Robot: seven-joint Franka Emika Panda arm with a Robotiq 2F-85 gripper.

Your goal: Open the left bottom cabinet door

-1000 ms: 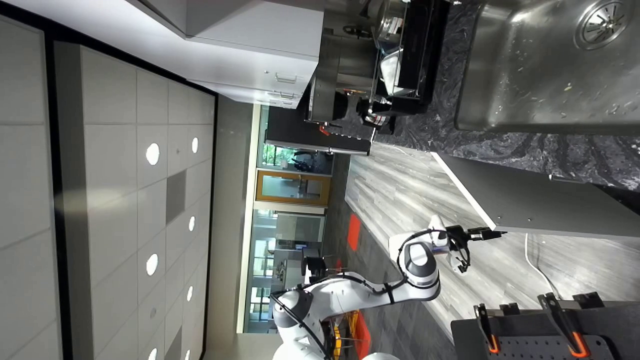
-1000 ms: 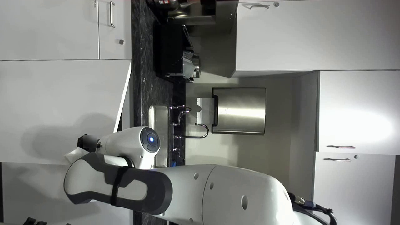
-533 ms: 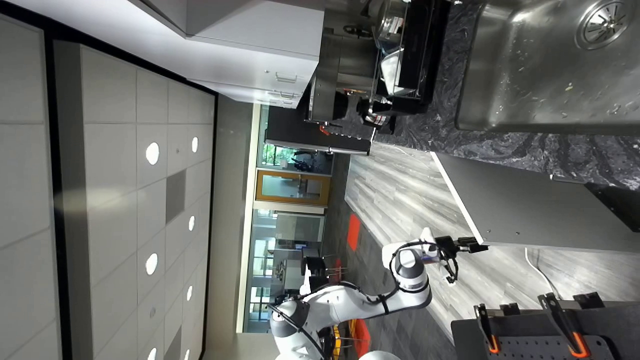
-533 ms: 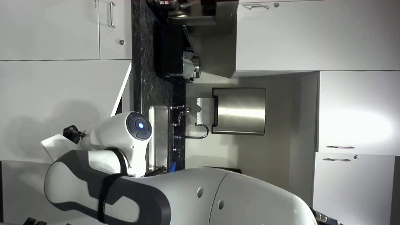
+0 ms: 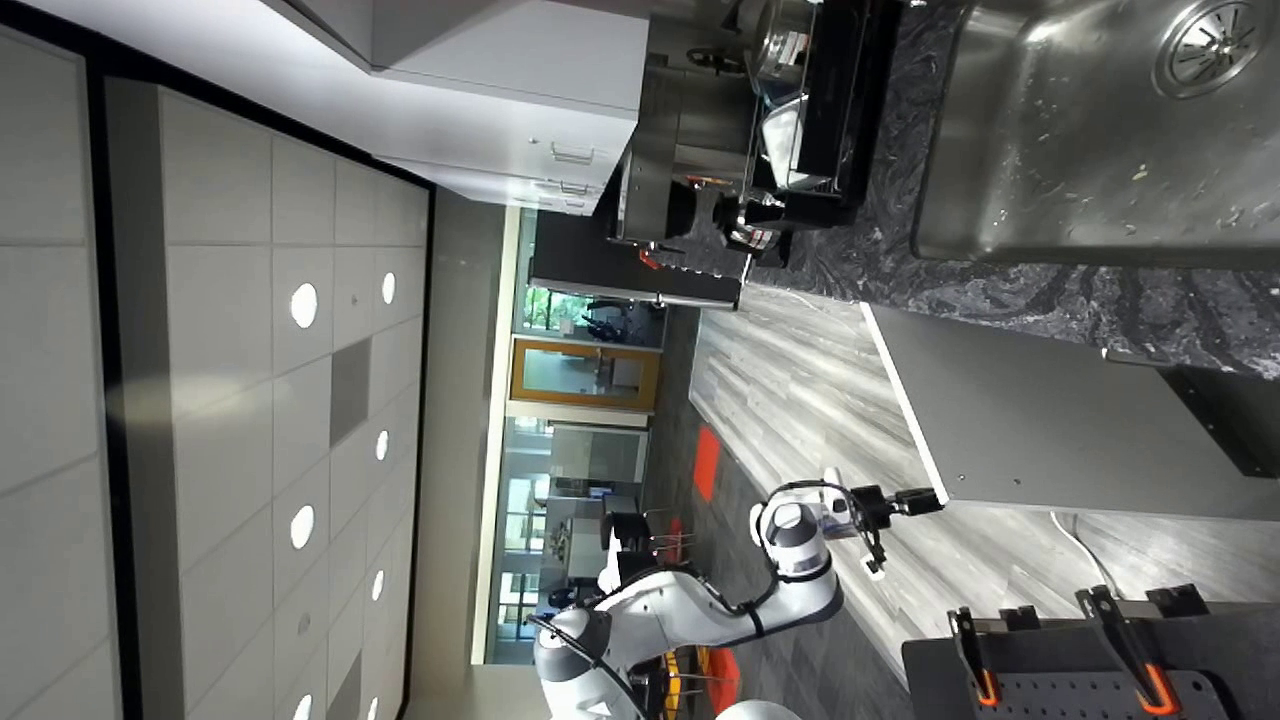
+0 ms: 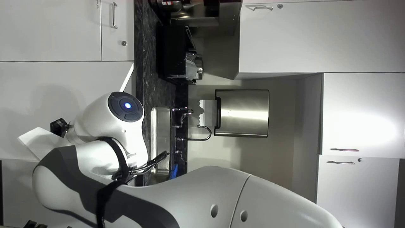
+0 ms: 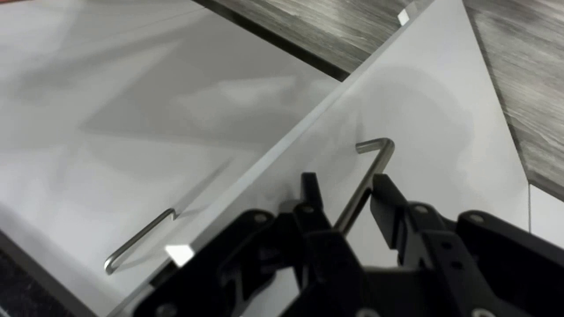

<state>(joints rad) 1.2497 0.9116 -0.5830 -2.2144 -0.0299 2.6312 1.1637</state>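
Note:
The left bottom cabinet door is swung outward. Its plain grey inner face shows in an exterior view, and its pale outer face shows partly behind the arm in an exterior view. In the wrist view the door fills the right side with its slim metal handle. My gripper has its two black fingers on either side of the handle bar, which crosses diagonally between them and is close against the right one only. The gripper also shows at the door's free edge. The bar's near end is hidden by the fingers.
The neighbouring panel with its own handle lies beside the door. The dark countertop with the sink is above. A black dish rack stands on it. A dark board with clamps stands opposite.
The door has swung further outward, showing more of its inner face and the dark opening. My gripper and arm have moved back from the cabinet with the handle between the fingers.

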